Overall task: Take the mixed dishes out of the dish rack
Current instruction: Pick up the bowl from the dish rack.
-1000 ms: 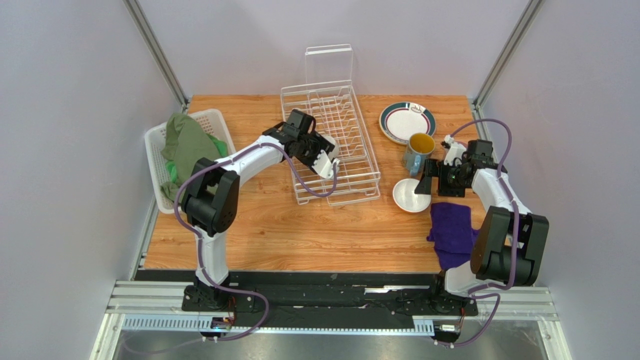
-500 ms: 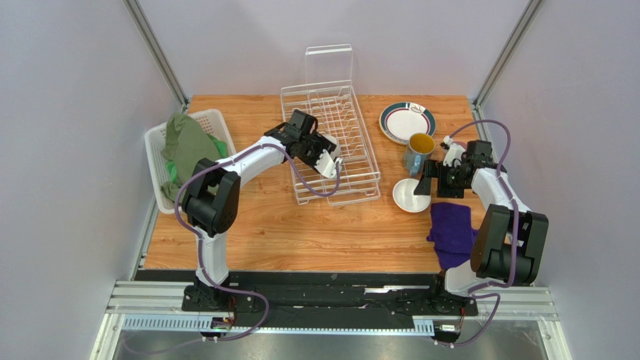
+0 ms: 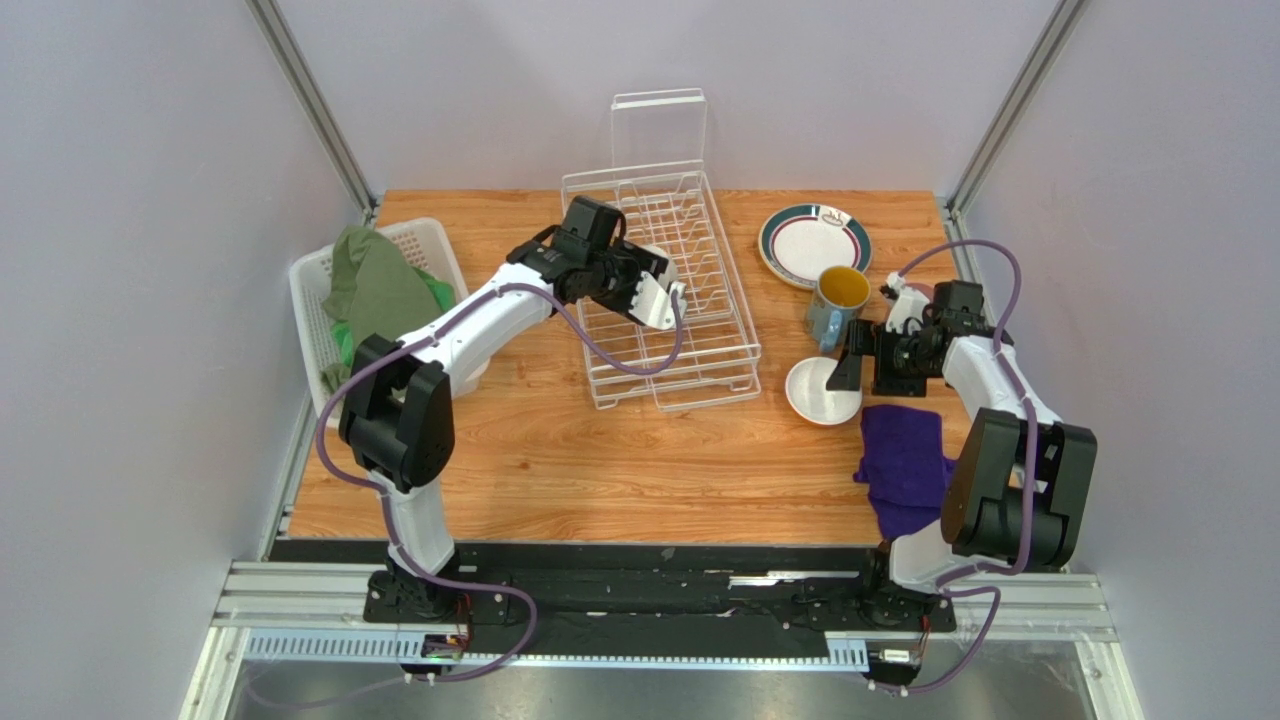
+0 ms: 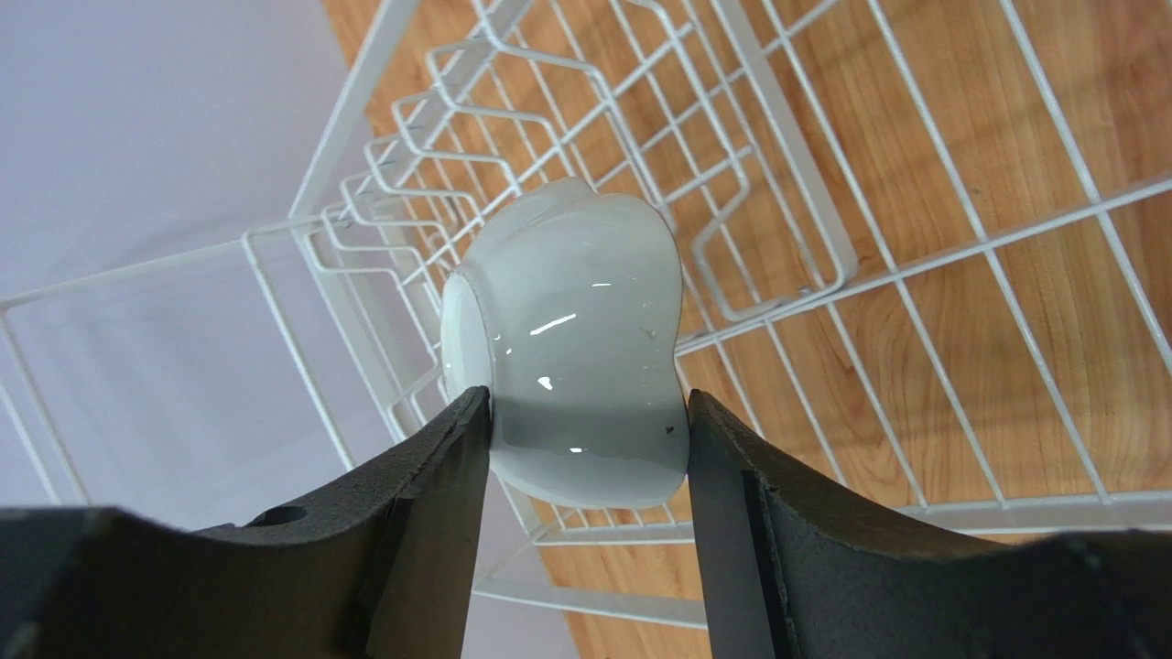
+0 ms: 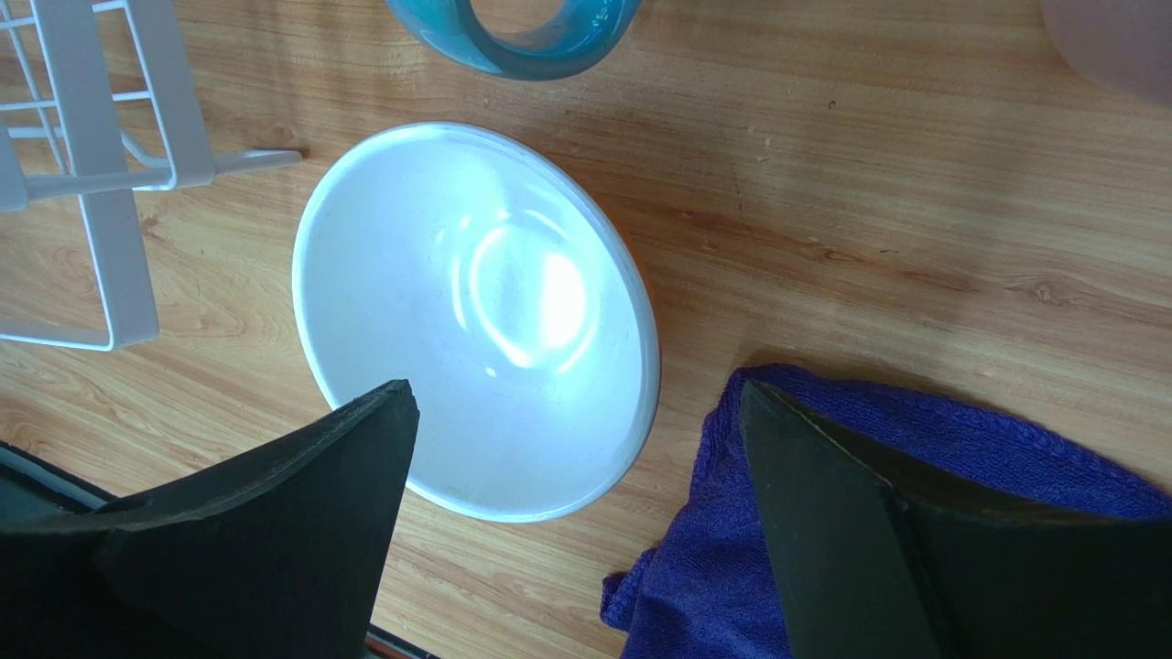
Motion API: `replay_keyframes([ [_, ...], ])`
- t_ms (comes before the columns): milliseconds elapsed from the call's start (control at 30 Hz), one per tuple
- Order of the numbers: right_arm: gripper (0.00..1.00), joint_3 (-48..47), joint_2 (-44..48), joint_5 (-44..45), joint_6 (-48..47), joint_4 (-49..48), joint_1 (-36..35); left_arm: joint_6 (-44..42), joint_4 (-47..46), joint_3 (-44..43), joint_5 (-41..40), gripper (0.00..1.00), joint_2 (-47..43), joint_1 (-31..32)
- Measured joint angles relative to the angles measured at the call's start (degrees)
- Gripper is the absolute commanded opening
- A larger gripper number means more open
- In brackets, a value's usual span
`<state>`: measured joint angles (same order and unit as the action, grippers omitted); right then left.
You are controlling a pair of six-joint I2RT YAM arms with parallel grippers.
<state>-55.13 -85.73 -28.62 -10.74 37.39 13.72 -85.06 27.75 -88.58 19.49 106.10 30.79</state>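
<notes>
A: What does the left end effector (image 4: 585, 412) have?

B: The small white cup (image 4: 578, 343). Both fingers (image 4: 427, 522) press its sides, so the jaws are partly closed on it. The cup lies on its side, base towards the left in the wrist view.

A: Where is it, relative to the dish rack (image 3: 694, 308)?

B: Over the rack's middle, with the white wires right behind it. I cannot tell whether it is touching the tines.

A: And the right end effector (image 5: 575, 398)?

B: Spread wide and holding nothing. It hangs above the bowl (image 5: 468, 302), which is white inside and sits on the desk (image 3: 601, 450) just right of the rack's near corner.

A: What else is out of the rack?

B: The blue patterned mug with yellow inside (image 3: 837, 300) stands upright just behind the bowl. The dark-rimmed white plate (image 3: 815, 243) lies flat behind the mug, near the desk's far edge.

A: Anything more?

B: A purple cloth (image 5: 881, 481) lies beside the bowl, on its near right. A white slatted basket (image 3: 308, 330) at the desk's left edge holds a green cloth (image 3: 376, 285).
</notes>
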Motion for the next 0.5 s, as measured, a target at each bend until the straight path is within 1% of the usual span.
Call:
replay_keyframes([
  [133, 0.94, -0.1, 1.2, -0.1, 0.0, 0.4, 0.0, 5.2, 1.2, -2.9, 1.2, 0.00, -1.2, 0.1],
  [233, 0.96, -0.8, 3.3, -0.6, 0.0, 1.1, 0.0, 11.7, 2.1, -5.4, 2.6, 0.00, -2.4, 0.1],
  [367, 0.97, -3.8, 7.5, -2.7, 0.4, 2.4, 0.0, 22.9, 3.0, -7.7, 5.2, 0.00, -5.1, 0.1],
  [500, 0.96, -9.0, 11.0, -6.6, 2.0, 2.2, 0.0, 35.5, 3.6, -8.5, 8.0, 0.00, -8.5, 0.1],
])
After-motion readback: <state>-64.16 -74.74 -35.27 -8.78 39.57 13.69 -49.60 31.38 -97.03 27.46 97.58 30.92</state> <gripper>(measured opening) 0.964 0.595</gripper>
